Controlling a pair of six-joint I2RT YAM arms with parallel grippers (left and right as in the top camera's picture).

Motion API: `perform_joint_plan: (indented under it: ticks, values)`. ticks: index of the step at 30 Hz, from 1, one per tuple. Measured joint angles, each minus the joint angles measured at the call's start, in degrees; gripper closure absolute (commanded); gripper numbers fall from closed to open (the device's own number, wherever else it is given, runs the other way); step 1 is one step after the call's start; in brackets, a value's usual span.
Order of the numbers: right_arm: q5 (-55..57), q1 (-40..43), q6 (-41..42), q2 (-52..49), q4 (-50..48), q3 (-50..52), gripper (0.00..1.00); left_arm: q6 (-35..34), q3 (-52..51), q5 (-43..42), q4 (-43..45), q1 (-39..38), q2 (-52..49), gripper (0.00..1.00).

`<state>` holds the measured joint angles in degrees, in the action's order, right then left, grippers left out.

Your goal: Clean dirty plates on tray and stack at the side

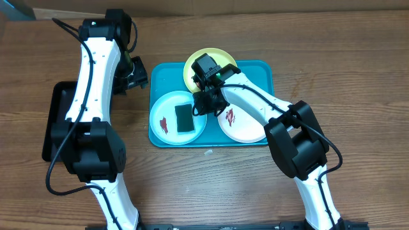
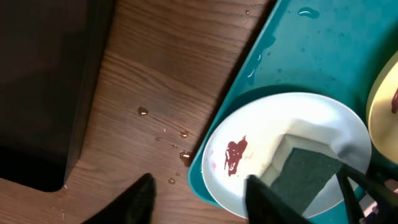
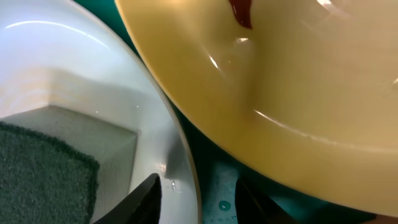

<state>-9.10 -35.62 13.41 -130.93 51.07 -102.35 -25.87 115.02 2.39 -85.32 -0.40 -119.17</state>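
As right tool (image 3: 198, 188) hovers, pale-blue plate (image 3: 93, 68) rim between fingers (image 3: 147, 202).

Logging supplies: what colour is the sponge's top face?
Dark green; the sponge shows best in the left wrist view.

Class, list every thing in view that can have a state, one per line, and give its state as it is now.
pale blue plate, dirty, red smear, sponge on it
sponge, lying flat, not held
white plate, dirty, red smear
yellow-green plate, dirty, red smear
tray, wet, holding all three plates
left gripper, open, empty
right gripper, open, empty
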Motion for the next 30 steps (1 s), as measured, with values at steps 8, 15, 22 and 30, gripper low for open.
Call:
perform_joint_plan:
  ticks: [8,15,22,30]
  values:
    - [0.2,0.0,0.1,0.0,-0.9,0.4,0.82,-0.1,0.0,-1.1,0.0,-0.4,0.0,0.65]
    - [0.1,0.0,0.3,0.0,-0.9,0.5,0.93,0.1,0.0,-2.9,0.0,-3.5,0.0,0.42]
    - [-0.3,0.0,3.1,0.0,-1.0,0.5,0.96,2.4,0.0,-4.7,0.7,-6.5,-1.6,0.09]
    - [-0.3,0.0,6.0,0.0,-2.2,0.5,0.96,8.3,-0.2,-14.4,0.7,-7.7,-7.8,0.33]
